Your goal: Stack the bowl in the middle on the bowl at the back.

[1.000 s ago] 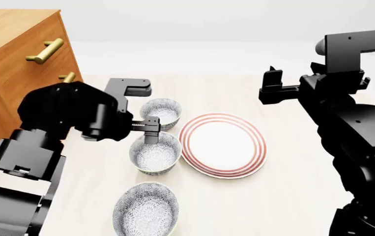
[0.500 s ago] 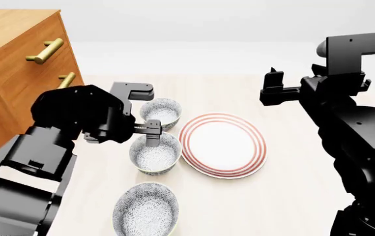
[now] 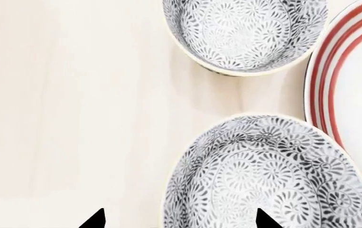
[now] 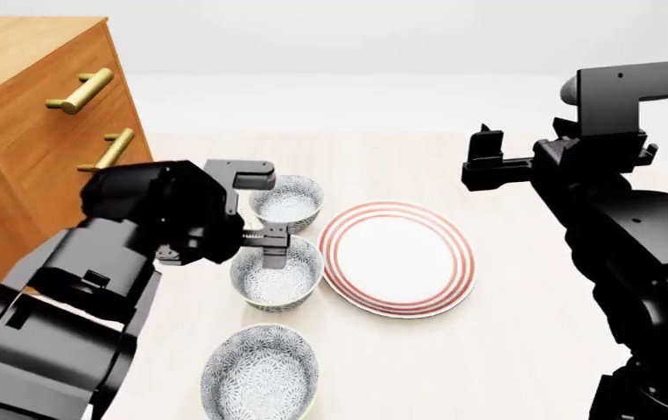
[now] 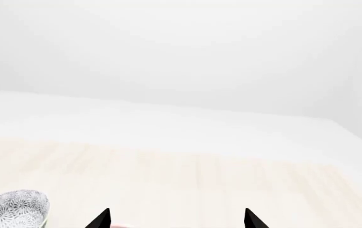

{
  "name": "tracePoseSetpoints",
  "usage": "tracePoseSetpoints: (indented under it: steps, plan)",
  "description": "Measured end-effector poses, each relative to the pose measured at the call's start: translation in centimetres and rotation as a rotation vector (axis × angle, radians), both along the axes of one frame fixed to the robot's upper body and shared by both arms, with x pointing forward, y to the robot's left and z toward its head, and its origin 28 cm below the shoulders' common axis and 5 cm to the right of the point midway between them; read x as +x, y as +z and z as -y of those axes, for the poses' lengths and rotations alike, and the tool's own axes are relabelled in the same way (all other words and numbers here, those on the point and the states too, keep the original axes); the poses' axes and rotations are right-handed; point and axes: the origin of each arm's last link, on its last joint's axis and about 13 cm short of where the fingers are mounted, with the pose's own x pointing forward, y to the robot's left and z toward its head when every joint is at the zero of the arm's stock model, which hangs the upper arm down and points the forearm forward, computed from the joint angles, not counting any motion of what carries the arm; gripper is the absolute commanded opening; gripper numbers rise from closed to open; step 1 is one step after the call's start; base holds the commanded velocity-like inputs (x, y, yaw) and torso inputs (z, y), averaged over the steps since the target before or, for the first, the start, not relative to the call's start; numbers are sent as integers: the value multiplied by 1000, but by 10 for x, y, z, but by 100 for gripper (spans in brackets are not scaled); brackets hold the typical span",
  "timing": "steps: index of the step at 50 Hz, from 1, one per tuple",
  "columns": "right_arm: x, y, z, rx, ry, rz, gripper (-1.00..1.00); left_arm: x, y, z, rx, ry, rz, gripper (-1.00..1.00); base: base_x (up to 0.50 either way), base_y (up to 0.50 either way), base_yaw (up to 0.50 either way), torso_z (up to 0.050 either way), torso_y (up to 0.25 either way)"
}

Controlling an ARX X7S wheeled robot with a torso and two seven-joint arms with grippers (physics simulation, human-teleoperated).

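Pale table (image 4: 509, 350); left end effector (image 4: 273, 242) masking middle bowl's (image 4: 275, 278) rim

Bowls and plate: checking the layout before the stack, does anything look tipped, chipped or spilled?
Nothing stands out. The back bowl, middle bowl and front bowl sit upright in a line, empty, beside the flat red-ringed plate.

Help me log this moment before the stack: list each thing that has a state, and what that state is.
left gripper: open, over the middle bowl's back rim, holding nothing
right gripper: open, raised, away from the dishes
middle bowl: upright on the table, empty, not lifted
back bowl: upright, empty, nothing stacked on it
front bowl: upright, empty
plate: flat, empty
drawers: shut
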Motion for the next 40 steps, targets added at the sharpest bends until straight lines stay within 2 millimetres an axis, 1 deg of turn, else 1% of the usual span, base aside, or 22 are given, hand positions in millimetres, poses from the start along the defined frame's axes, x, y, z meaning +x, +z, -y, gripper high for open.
tracePoseSetpoints:
  steps: [40]
  plan:
    - [0,1,-1,-15,1,-14,100,-3,-22,-4,-56,70,-81,100,0,0,0,0,0]
